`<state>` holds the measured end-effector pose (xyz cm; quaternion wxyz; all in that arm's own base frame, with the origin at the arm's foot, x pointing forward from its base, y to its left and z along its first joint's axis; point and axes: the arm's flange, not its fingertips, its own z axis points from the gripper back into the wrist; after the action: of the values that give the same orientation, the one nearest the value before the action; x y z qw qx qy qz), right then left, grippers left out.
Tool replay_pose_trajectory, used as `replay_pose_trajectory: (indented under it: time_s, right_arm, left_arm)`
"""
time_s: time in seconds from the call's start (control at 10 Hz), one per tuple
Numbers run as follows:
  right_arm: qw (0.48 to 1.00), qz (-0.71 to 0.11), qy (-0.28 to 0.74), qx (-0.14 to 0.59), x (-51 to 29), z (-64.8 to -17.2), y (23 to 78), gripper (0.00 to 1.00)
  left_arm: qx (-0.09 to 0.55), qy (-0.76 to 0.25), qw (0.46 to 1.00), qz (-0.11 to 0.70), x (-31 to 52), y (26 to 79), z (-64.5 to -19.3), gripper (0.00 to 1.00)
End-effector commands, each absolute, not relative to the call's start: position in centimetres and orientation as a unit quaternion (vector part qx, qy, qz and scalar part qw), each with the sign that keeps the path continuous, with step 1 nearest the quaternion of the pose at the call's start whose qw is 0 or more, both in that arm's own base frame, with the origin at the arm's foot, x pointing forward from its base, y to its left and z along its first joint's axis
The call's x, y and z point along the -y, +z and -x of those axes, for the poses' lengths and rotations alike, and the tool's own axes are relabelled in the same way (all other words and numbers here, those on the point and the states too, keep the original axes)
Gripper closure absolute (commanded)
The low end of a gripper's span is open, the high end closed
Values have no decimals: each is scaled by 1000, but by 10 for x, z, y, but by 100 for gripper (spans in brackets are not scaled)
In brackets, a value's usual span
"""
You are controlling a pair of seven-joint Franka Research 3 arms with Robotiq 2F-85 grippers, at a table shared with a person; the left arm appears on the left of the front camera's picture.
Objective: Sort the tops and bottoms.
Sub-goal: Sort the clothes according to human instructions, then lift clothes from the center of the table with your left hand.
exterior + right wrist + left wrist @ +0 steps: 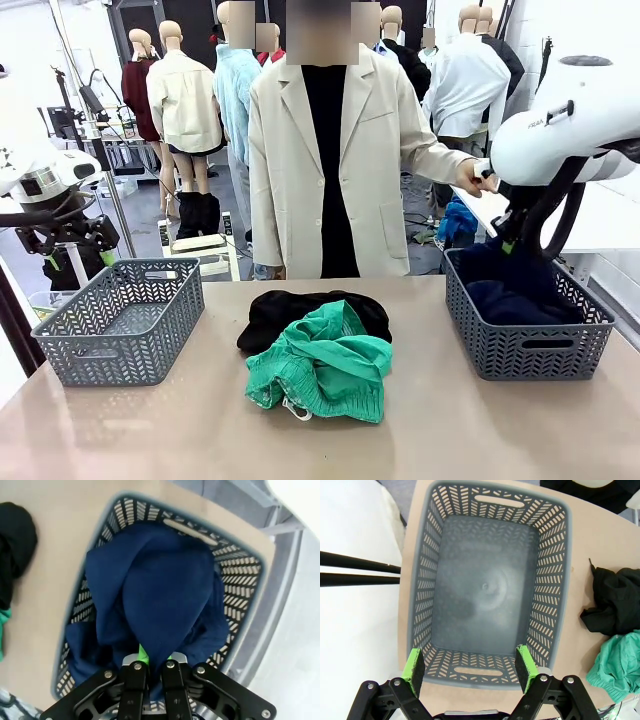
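Right gripper (152, 656), pinching the navy garment (165, 590) over the right basket (241, 570), could drop cloth across its rim; left gripper (470, 666) gaped wide

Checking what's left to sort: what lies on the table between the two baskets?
Front view: a black garment with a green garment partly over it, midway between the left basket and right basket, touching neither.

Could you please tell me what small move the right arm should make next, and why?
Probably open the right gripper: it is shut on the navy garment, whose bulk hangs down inside the right basket, so letting go should drop it in.
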<state>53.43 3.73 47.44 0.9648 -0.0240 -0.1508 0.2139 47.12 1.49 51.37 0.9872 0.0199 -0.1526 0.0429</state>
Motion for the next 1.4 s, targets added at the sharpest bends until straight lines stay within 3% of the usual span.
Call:
replay_pose_trajectory:
  time_s: [0.0, 0.4, 1.1, 1.3]
  right_arm:
    - [967, 17, 205, 150, -27, -533, 488, 73]
    - [965, 31, 195, 170, -27, -509, 520, 0]
    - [945, 16, 233, 229, -27, -459, 606, 0]
    - [951, 35, 220, 215, -29, -470, 596, 0]
  left_arm:
    - [151, 46, 987, -28, -16, 516, -471, 6]
    - [151, 46, 987, -28, -16, 516, -471, 6]
    - [151, 46, 987, -28, -16, 516, -471, 6]
    - [151, 46, 987, -28, -16, 516, -471, 6]
